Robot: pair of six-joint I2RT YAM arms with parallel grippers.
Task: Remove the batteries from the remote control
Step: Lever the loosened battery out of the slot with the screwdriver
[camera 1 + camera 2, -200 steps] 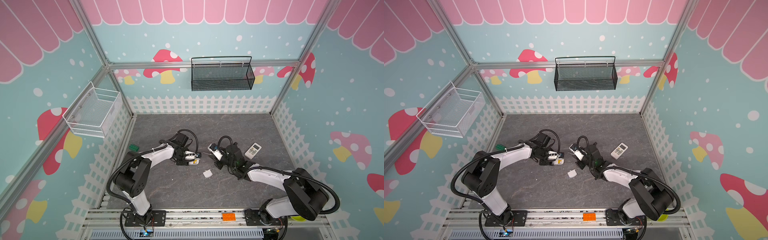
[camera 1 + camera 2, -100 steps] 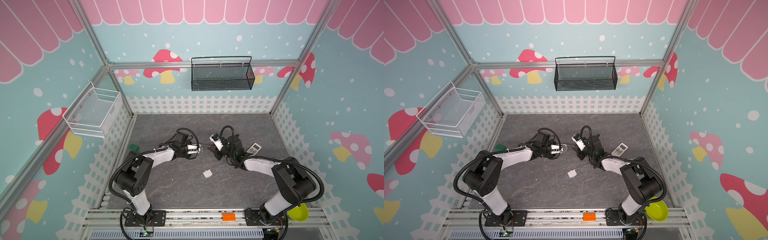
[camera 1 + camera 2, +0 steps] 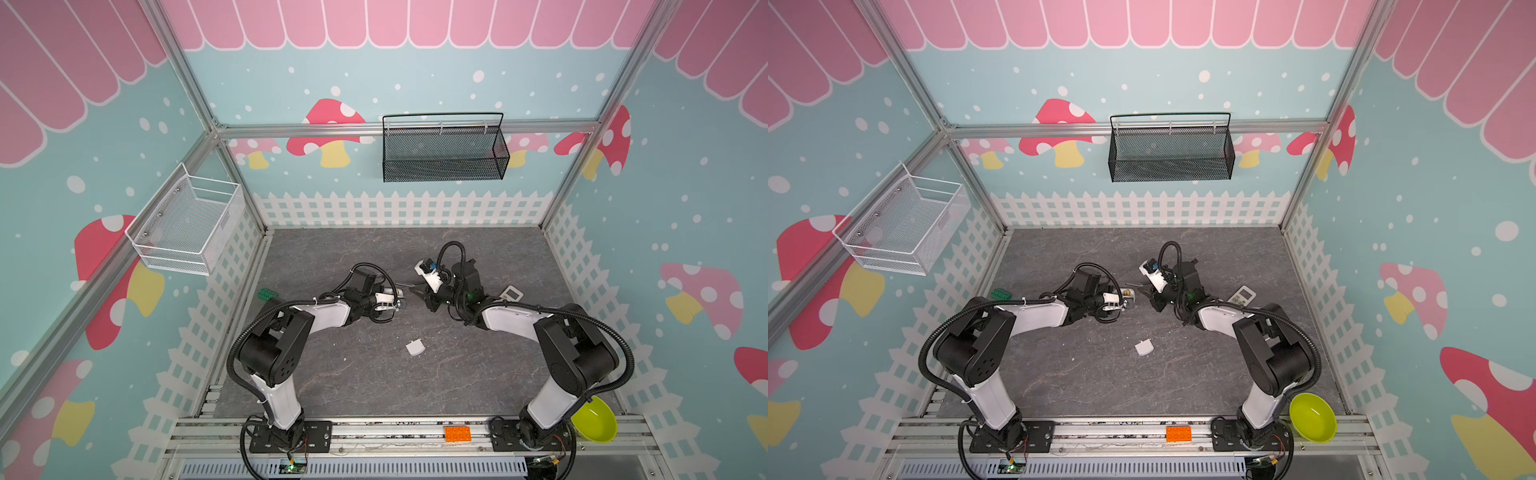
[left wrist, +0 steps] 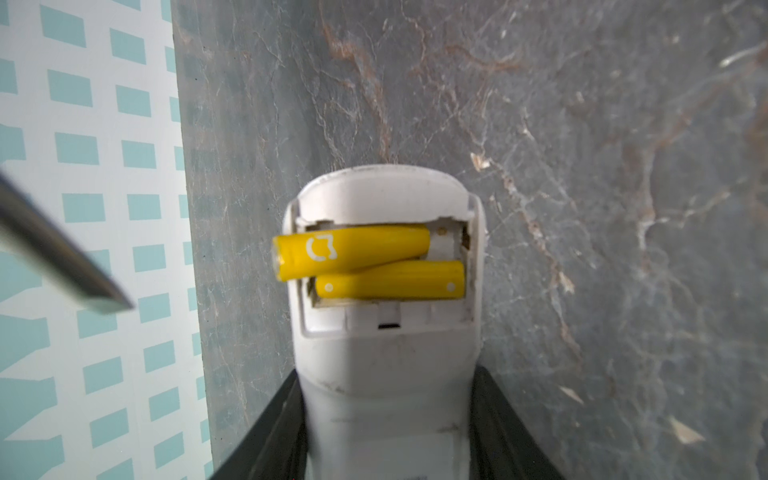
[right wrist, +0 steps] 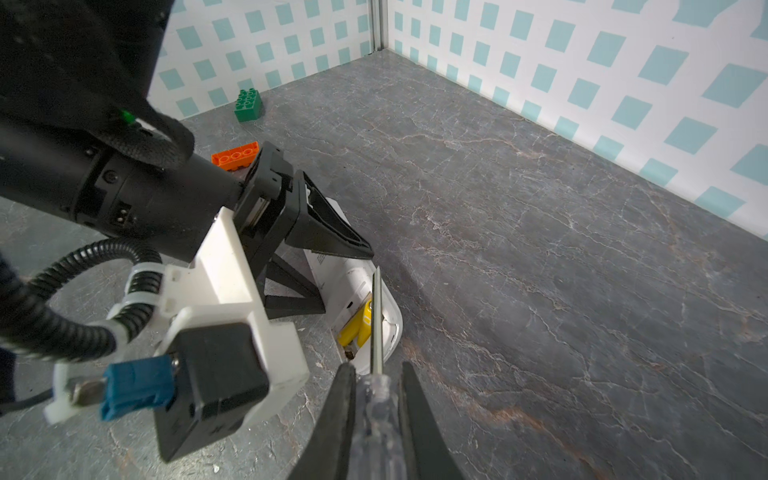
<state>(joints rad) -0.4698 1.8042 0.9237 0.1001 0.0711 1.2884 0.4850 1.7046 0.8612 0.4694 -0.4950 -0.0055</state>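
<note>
We are gripping the remote (image 4: pixel 386 345) in our half-spread left hand (image 4: pixel 386 386), bay exposed, so the screwdriver (image 5: pixel 377 324) pinched in our right hand (image 5: pixel 378 399) can lever out the batteries (image 4: pixel 370 266) ahead.

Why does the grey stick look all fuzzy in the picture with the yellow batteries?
In the left wrist view the screwdriver shaft is very near the lens, so it smears out of focus, while the yellow batteries and the remote control look sharp. In the right wrist view that shaft looks crisp, and only the clear handle close to the lens goes a little soft.
</note>
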